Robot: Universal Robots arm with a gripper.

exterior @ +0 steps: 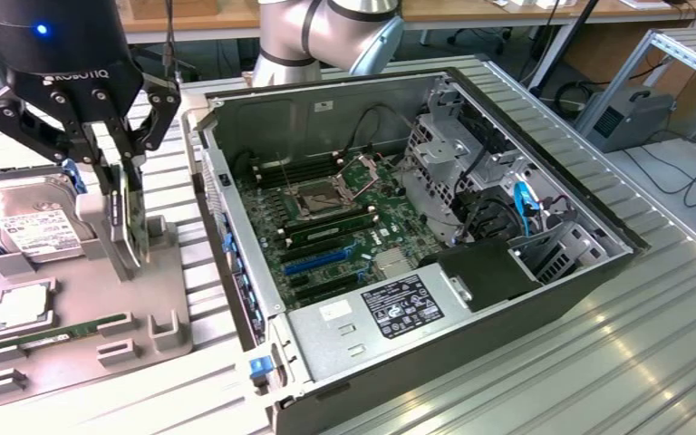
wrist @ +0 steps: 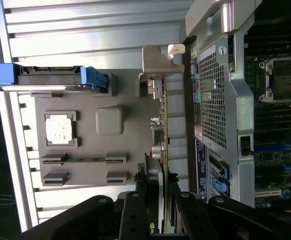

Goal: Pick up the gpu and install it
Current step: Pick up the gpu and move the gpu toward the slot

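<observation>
The gpu stands on edge in a slot of the grey holder tray, at the exterior view's left. It is a thin dark card. In the wrist view I see the gpu edge-on, with its silver end bracket at the far end. My gripper comes down from above with one finger on each face of the card, shut on it. The black fingers straddle the near end of the card, and my gripper is centred on it. The card's lower edge still sits in the tray.
The tray also carries a silver hard drive, a square processor and a green memory stick. The open computer case lies just to the exterior view's right, its motherboard with blue slots exposed. Metal table slats surround it.
</observation>
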